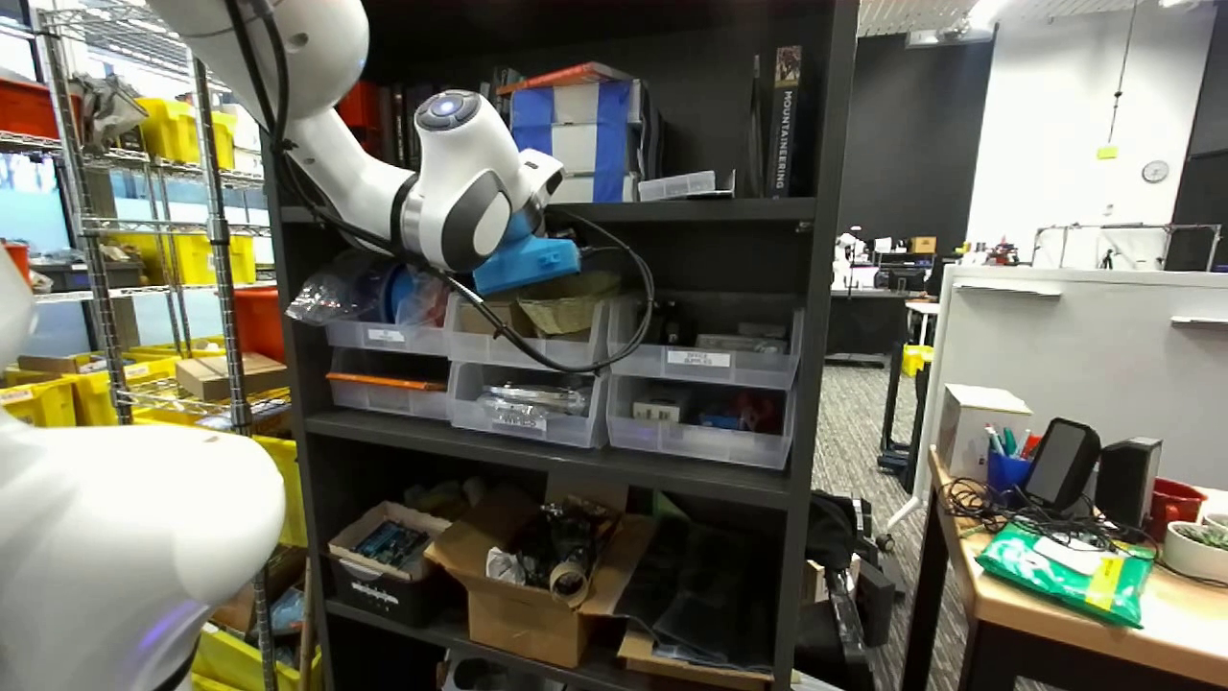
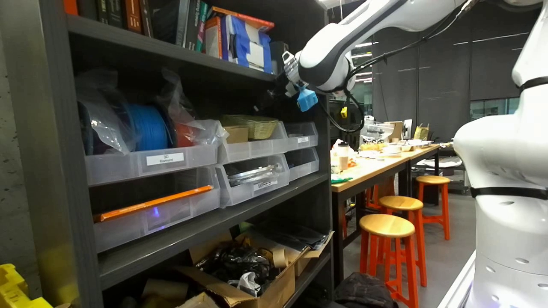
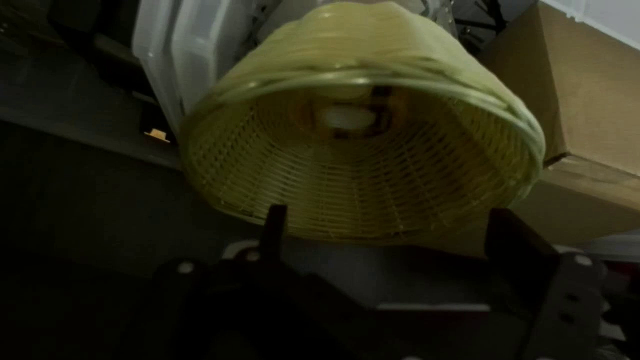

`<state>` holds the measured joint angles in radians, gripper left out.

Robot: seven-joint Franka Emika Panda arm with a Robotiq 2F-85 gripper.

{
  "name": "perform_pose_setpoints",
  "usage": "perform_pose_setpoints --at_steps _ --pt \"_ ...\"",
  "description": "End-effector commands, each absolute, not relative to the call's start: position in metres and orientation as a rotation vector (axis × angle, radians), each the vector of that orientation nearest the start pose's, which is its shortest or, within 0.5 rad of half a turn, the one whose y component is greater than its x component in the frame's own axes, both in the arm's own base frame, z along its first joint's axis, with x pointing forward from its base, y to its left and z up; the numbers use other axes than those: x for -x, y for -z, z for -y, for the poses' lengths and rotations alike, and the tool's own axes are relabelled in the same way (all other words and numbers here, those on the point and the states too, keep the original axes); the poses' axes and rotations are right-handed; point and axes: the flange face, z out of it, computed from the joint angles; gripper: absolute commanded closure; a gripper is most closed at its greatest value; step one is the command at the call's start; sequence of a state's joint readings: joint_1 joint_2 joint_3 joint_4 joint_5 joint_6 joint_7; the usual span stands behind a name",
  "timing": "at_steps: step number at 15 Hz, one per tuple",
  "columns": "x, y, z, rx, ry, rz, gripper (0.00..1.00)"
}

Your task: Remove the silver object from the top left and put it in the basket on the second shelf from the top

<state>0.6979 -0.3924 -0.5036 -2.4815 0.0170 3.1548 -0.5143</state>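
The woven tan basket [image 1: 576, 315] sits in the upper middle clear bin of the black shelving, under the book shelf; it also shows in an exterior view [image 2: 259, 127]. In the wrist view the basket [image 3: 280, 175] faces the camera with its open mouth. A small pale thing [image 3: 348, 117] with orange and dark parts lies at its bottom; I cannot tell if it is the silver object. My gripper [image 3: 388, 212] is open, with nothing seen between its fingers, near the basket's rim. In an exterior view the gripper [image 2: 272, 96] is dark and inside the shelf above the basket.
A cardboard box [image 3: 590, 100] stands beside the basket. The book shelf board [image 1: 710, 209] is above, with a clear tray [image 1: 676, 185] on it. Bagged filament spools [image 2: 147, 128] fill the left bin. The arm's cable [image 1: 645, 326] loops in front of the bins.
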Motion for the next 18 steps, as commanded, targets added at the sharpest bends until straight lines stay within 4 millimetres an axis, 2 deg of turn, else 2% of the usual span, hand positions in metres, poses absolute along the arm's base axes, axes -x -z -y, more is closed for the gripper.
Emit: perform_pose_setpoints --at_steps 1,4,7,18 --pt "-0.480 -0.545 -0.067 2.574 1.547 0.874 0.00" --pt "-0.478 -0.547 -0.067 2.572 1.538 0.882 0.00" --pt "-0.469 -0.551 -0.070 2.557 1.495 0.891 0.00" --pt "-0.392 -0.577 -0.115 2.447 1.363 1.070 0.00"
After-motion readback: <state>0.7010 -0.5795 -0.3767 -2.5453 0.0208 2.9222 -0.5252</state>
